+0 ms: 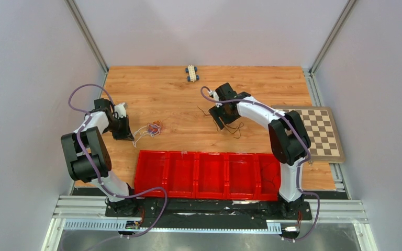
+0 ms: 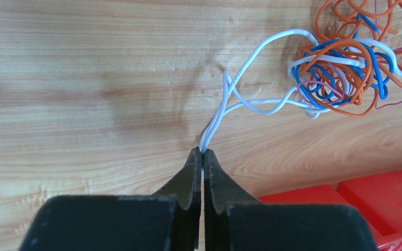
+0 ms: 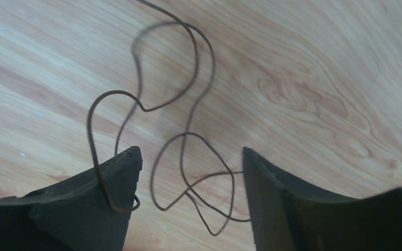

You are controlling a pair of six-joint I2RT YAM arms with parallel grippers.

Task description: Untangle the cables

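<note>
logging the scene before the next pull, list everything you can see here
cable knot: one, orange, blue, white and pinkish strands, on the table just ahead of the left gripper
white cable: one, white, runs from the knot into the left gripper
dark cable: one, dark, loose loops on the table under the right gripper, one loop lying across a finger
red bin row: one, red, near edge between the arms
chessboard: one, brown and pale checks, right edge of the table
small wheeled block: one, cream and blue, far edge
table: one, light wood
left gripper: one, black, shut on the white cable
right gripper: one, black, open
</note>
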